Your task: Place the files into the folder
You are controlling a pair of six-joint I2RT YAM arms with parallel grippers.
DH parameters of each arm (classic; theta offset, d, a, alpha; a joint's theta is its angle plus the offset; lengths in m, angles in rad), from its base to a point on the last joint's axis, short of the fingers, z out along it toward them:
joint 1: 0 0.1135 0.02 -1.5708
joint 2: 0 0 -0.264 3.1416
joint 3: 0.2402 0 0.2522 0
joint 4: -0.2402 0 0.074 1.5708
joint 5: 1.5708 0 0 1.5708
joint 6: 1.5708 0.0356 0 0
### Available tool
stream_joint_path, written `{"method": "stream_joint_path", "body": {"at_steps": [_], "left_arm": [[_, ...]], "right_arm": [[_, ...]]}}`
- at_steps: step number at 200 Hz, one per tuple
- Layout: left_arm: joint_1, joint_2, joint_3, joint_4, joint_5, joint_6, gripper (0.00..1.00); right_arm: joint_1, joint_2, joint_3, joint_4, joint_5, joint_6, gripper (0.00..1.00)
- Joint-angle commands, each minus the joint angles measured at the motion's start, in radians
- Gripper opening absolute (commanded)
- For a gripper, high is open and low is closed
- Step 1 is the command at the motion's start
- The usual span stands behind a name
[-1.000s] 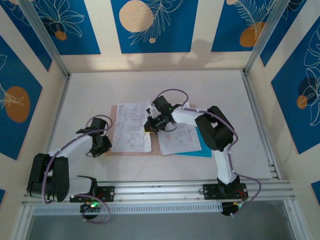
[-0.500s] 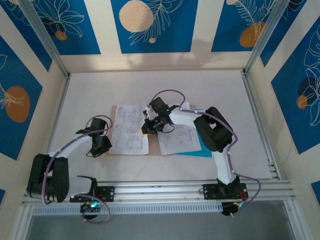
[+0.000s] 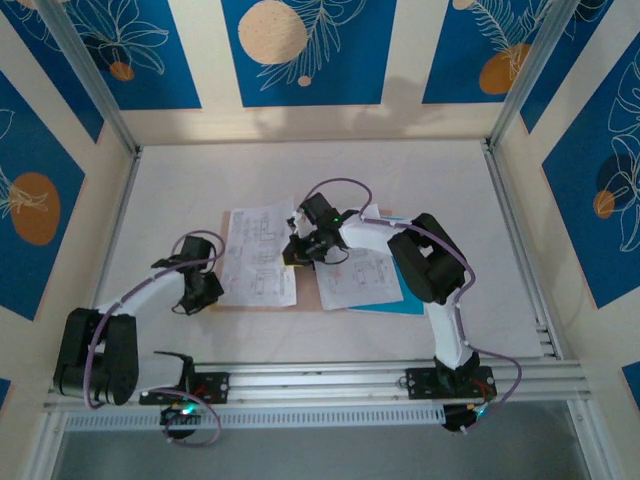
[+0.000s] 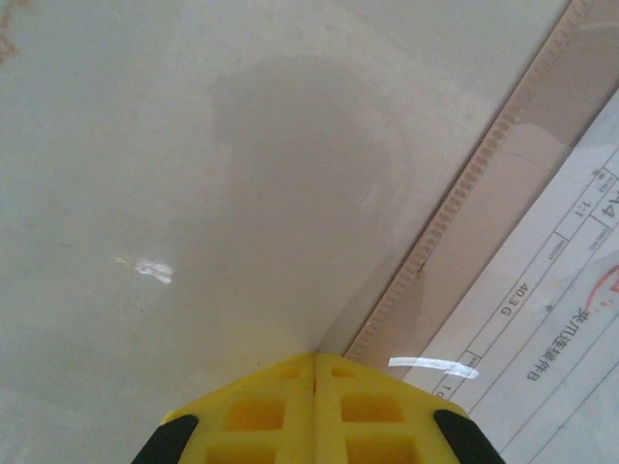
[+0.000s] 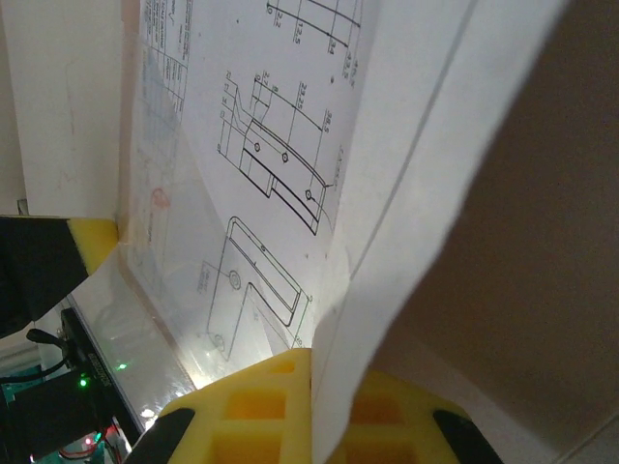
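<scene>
From above, the folder (image 3: 250,305) lies flat near the middle of the white counter (image 3: 420,180), a little toward its near edge, and is mostly covered by a printed sheet (image 3: 260,255). A second printed sheet (image 3: 358,275) lies just to the right of the first, overlapping a blue sheet (image 3: 398,303) whose near right corner sticks out. The right hand (image 3: 293,252) sits at the right edge of the first sheet. The left hand (image 3: 197,298) rests at the folder's left edge. Compared with a second ago, the right hand has moved slightly toward the counter's left side and the first sheet has shifted left with it. Over the last half second almost nothing has changed, and the left arm has stayed where it was. In the left wrist view, the left hand (image 4: 314,387) is clenched, its yellow fingers pressed together with nothing between them. It is right at the folder's ridged edge (image 4: 455,217), with bare counter (image 4: 193,145) to one side and the printed sheet (image 4: 556,329) lying on the card to the other. In the right wrist view, the right hand (image 5: 309,411) is clamped on the printed sheet (image 5: 280,145). The paper's edge runs up from between the yellow fingers, and the sheet curves upward with its line drawings facing the camera.
</scene>
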Motion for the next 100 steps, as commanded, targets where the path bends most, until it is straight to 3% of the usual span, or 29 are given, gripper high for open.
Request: {"method": "stream_joint_path", "body": {"at_steps": [1, 100], "left_arm": [[0.008, 0.026, -0.034, 0.026, 0.061, -0.018, 0.0], [0.008, 0.027, -0.032, 0.028, 0.065, -0.018, 0.0]], "right_arm": [[0.023, 0.039, 0.002, 0.004, -0.031, 0.005, 0.0], [0.044, 0.074, 0.04, -0.023, -0.022, 0.008, 0.0]]}}
